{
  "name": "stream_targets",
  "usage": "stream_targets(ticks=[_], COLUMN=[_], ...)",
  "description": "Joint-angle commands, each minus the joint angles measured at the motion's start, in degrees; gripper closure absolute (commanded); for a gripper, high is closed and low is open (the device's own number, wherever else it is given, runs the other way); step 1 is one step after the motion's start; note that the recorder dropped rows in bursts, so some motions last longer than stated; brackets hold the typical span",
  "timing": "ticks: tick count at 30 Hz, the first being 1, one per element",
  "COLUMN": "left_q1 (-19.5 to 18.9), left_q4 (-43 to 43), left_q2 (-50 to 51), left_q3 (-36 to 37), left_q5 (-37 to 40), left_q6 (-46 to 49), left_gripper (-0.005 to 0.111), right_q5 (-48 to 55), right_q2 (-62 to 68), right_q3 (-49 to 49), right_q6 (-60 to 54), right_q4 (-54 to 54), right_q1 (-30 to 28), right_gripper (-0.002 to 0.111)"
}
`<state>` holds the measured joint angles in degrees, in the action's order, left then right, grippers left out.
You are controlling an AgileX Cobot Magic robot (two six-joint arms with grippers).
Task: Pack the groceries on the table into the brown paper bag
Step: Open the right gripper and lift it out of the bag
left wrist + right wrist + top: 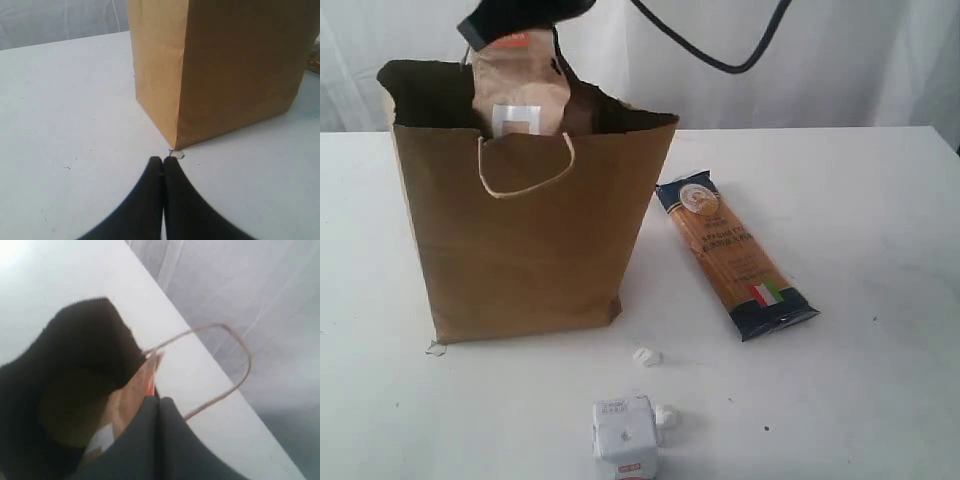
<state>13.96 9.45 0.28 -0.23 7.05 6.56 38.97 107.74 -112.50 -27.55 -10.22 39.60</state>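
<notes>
The right gripper point(131, 390) is reaching across to the left side of the exterior view, and its jaws are pinching the top of the brown orange-labelled pouch point(520, 90). The pouch is standing upright with its lower part inside the brown paper bag point(520, 250) and its upper part showing above the rim. The bag is standing open on the table point(860, 200). The left gripper point(162, 162) is held well above the table, its jaws pressed together with nothing between them. The long spaghetti packet point(735, 255) is lying flat just right of the bag, and the white carton point(625, 435) is sitting near the front edge, apart from the bag.
</notes>
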Motion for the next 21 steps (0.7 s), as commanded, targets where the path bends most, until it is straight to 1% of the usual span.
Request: stream_targets(ticks=[1,6,9,13,14,15,21], left_q1=[-0.3,-0.3,-0.3,-0.3,-0.3,-0.3,-0.3], left_q4=[0.3,0.3,0.3,0.3,0.3,0.3,0.3], left_q2=[-0.3,-0.3,-0.3,-0.3,-0.3,-0.3,-0.3], left_q3=[0.2,0.2,0.2,0.2,0.2,0.2,0.2], left_q5=[0.1,0.1,0.1,0.1,0.1,0.1,0.1], left_q6=[-0.3,-0.3,-0.3,-0.3,-0.3,-0.3,-0.3], left_gripper=[0.107,0.107,0.107,0.107,0.107,0.107,0.107], right_q5=[-2.1,1.3,1.6,6.2,6.6,7.6,11.4], right_q2=[-1.3,-0.4,-0.4,-0.4,-0.7,-1.0,-3.1], right_q3=[-2.3,-2.3,-2.3,-2.3,-2.3,-2.3,-2.3], right_q6=[-0.8,-0.8,-0.8,-0.8,-0.8,-0.8,-1.1], right_q4=[-0.6,-0.7,-0.5,-0.5,-0.4,0.0,2.5], right_q1=[0.8,1.2,1.5,2.0,2.0,2.1,2.6], right_gripper=[0.108,0.108,0.107,0.087,0.085,0.083,0.083])
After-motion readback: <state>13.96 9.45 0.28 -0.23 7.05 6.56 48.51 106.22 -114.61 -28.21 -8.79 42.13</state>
